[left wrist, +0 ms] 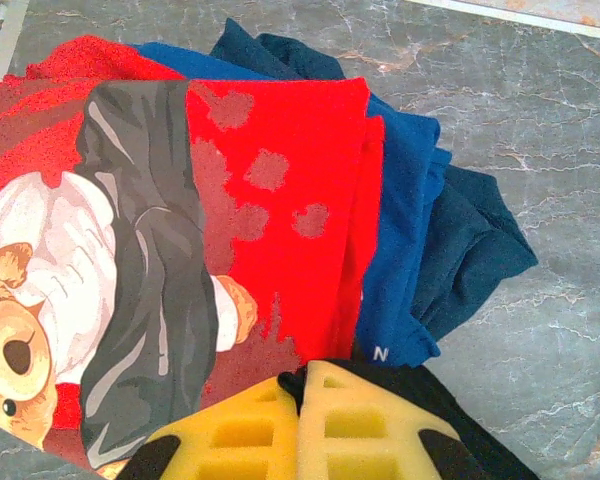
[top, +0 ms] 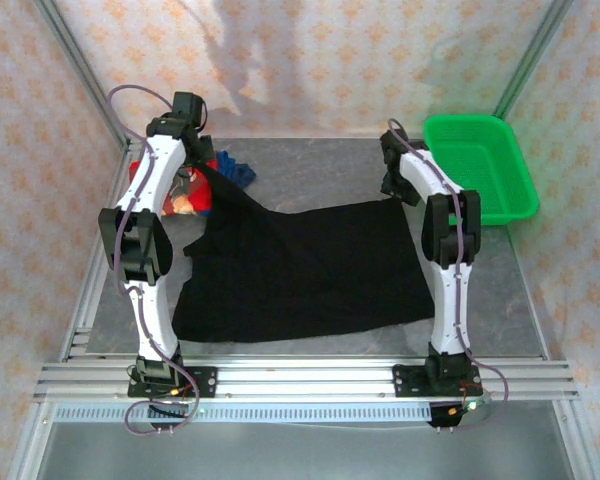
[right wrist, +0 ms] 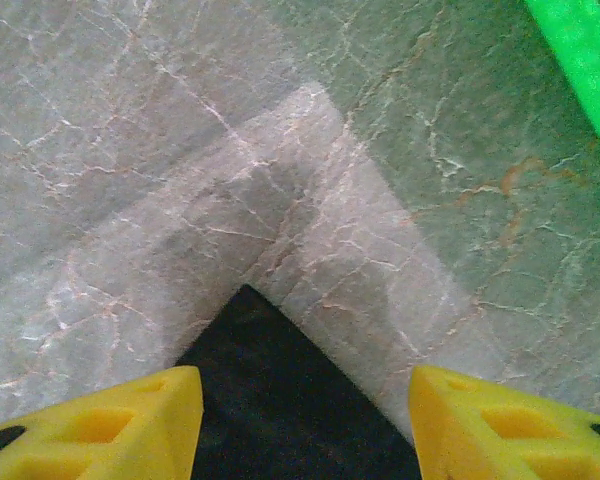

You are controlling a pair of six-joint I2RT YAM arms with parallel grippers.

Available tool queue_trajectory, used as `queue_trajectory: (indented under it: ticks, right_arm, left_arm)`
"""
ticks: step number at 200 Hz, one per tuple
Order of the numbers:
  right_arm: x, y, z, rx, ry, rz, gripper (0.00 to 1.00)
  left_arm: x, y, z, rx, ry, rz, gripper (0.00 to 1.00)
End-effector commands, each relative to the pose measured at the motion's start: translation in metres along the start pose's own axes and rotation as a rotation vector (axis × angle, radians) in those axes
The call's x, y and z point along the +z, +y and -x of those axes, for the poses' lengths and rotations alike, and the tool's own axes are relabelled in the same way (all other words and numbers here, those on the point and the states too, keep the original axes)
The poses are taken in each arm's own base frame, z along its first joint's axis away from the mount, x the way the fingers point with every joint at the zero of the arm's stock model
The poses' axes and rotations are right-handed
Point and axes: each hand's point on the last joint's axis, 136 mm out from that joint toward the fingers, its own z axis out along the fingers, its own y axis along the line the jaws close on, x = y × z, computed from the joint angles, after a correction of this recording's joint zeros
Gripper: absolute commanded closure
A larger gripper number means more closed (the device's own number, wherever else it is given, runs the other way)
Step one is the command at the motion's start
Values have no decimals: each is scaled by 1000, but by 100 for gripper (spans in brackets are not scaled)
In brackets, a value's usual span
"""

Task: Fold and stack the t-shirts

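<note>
On the grey table (top: pixel 310 165), spread nearly flat between both arms, the black t-shirt (top: pixel 310 270), with long axis running left to right and far edge turned away from the arm bases. At the far right of the table, apart from the cloth, a green basket (top: pixel 480 165). Behind the far left corner of the black t-shirt, in a small heap, the red t-shirt (left wrist: pixel 280 180) with cartoon print, lying over the blue t-shirt (left wrist: pixel 405 200). Far left corner of the black t-shirt lifted off the table and drawn up to the left fingers (left wrist: pixel 360 420), pressed fully together with black cloth coming out at their tips, so holding that corner high above the red t-shirt. Far right corner lying flat on the table, pointing away between the right fingers (right wrist: pixel 170 400), standing about half apart, one on each side of the corner, gripping nothing and, as far as visible, not pinching the cloth. Probably next: bringing the right fingers down and together on this corner, being already the nearest to it, then carrying both far corners toward the near edge for a first fold across the long axis.
</note>
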Motion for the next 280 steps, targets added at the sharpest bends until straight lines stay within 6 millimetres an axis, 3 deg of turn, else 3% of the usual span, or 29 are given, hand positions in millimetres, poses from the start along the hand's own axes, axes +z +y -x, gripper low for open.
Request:
queue_trajectory:
  ticks: [1, 78, 112, 167, 172, 239, 280]
  right_arm:
    - [5, 15, 3, 34, 7, 29, 44]
    - [35, 18, -3, 32, 29, -7, 50]
    - [42, 13, 4, 53, 11, -29, 55]
    - [45, 8, 1, 59, 39, -22, 96]
    - [44, 5, 1, 64, 37, -28, 100]
    - [-8, -72, 44, 179, -108, -92, 100]
    - [-12, -83, 41, 174, -106, -83, 100]
  left_arm:
    - [-12, -4, 6, -3, -33, -21, 100]
    - [-13, -5, 7, -7, -36, -20, 100]
    - [-16, -3, 7, -3, -39, -14, 100]
    - [-16, -4, 7, -5, -34, -22, 100]
    - [-16, -5, 7, -6, -34, -24, 100]
    - [-18, -23, 11, -13, -58, -71, 100]
    - [-14, -29, 15, -32, -65, -85, 100]
